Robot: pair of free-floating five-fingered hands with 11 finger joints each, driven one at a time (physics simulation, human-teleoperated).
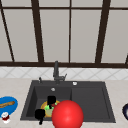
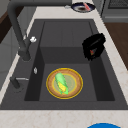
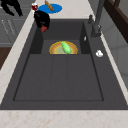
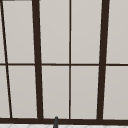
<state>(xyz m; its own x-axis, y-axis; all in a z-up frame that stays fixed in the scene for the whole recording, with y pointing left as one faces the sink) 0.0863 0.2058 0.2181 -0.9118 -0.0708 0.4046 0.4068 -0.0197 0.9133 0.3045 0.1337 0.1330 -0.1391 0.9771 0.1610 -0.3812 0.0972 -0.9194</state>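
Nearest in the front view, a red round shape [image 1: 67,114] at the bottom edge, covering part of the plate [image 2: 79,80]; what it is, cannot tell; left hand [image 1: 39,114] just beside it, hanging in the air before the front rim of the sink [image 1: 90,100], fingers loose and pointing down, holding nothing; right hand [image 1: 51,100] a little further in, over the near edge of the left basin, fingers curled round a small red thing [image 2: 92,52] whose tip pokes out below the palm; beneath and beyond it, the plate flat on the basin floor, orange-rimmed, with a green and yellow corn cob [image 2: 61,83] lying across it; right half of the sink a bare drainer; blue plate [image 1: 12,107] on the worktop [image 1: 117,95] at far left; tap [image 1: 56,71] at the back rim; window [image 4: 85,32] behind.
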